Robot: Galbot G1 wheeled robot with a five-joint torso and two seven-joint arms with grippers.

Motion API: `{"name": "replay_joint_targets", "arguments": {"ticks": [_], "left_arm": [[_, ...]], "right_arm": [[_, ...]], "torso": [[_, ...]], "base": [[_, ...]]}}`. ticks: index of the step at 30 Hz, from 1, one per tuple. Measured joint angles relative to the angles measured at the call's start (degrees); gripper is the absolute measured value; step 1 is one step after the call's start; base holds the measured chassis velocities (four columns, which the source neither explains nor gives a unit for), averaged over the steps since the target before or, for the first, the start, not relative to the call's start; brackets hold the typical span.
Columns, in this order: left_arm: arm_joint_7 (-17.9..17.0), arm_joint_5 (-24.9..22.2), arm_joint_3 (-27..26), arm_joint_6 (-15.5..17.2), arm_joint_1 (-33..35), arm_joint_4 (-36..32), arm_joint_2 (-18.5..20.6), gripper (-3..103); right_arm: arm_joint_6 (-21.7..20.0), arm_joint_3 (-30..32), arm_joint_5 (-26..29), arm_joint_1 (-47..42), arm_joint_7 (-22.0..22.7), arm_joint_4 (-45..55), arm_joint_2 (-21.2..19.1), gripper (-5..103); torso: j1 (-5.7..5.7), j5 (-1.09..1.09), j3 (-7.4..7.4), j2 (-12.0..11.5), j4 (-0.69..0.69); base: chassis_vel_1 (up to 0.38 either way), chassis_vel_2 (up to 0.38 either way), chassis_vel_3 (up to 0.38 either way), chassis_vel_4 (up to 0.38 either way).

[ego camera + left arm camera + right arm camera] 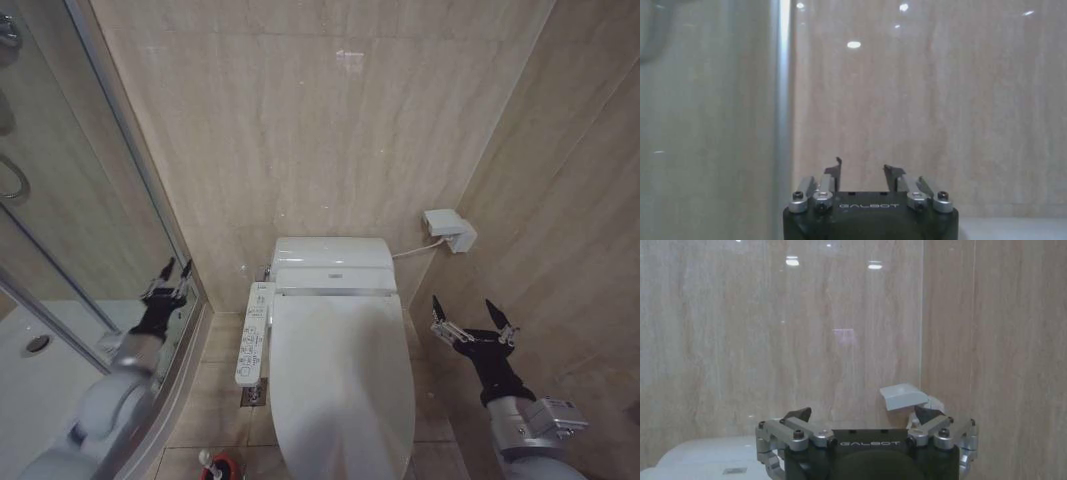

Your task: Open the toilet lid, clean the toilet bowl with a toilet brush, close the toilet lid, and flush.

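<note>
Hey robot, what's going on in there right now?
Left end effector open by the shower glass. Right end effector open beside the toilet. Toilet lid shut. Nothing blocking it.

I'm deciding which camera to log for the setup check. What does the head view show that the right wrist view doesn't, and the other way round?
Head view alone: the closed toilet lid seen whole, the side control panel, the red cup holder at the bottom edge, the glass shower door, and the left gripper raised beside that door.

Right wrist view alone: a close look at the right gripper's black body marked GALBOT.

Shared: the open right gripper, the white wall box, the toilet's rear housing, and the beige tiled wall.
</note>
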Motion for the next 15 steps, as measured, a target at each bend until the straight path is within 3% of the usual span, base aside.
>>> {"name": "replay_joint_targets", "arguments": {"ticks": [3, 4, 7, 10, 11, 15], "left_arm": [[-0.1, -0.3, -3.7, 2.7, 5.0, -5.5, -1.4, 33], [0.3, -0.5, -5.2, 3.8, 8.0, -8.2, -2.4, 60], [2.3, 1.0, -7.5, 4.4, 14.9, -12.8, -6.0, 60], [3.3, 2.7, -8.4, 4.1, 17.5, -15.0, -8.3, 60], [3.9, 3.3, -8.8, 3.9, 19.0, -16.3, -9.3, 87], [5.6, 5.5, -9.1, 2.9, 23.0, -20.1, -11.4, 87]], "right_arm": [[0.0, 0.0, 0.0, 0.0, 0.0, 0.0, 0.0, 100], [0.0, 0.0, 0.0, 0.0, 0.0, 0.0, 0.0, 100], [0.0, 0.0, 0.0, 0.0, 0.0, 0.0, 0.0, 100], [0.0, 0.0, 0.0, 0.0, 0.0, 0.0, 0.0, 100], [0.0, 0.0, 0.0, 0.0, 0.0, 0.0, 0.0, 100], [0.0, 0.0, 0.0, 0.0, 0.0, 0.0, 0.0, 100]], "torso": [[0.00, 0.00, 0.00, 0.0, 0.00], [0.00, 0.01, 0.00, 0.0, 0.01], [0.00, 0.00, 0.00, 0.0, 0.01], [0.00, -0.01, 0.00, 0.0, 0.01], [0.00, -0.01, 0.00, 0.0, 0.00], [0.00, 0.01, 0.00, 0.0, 0.01]], "base": [[0.000, 0.000, 0.000, 0.000], [0.000, 0.000, 0.000, 0.000], [0.000, 0.000, 0.000, 0.000], [0.000, 0.000, 0.000, 0.000], [0.000, 0.000, 0.000, 0.000], [0.000, 0.000, 0.000, 0.000]]}}
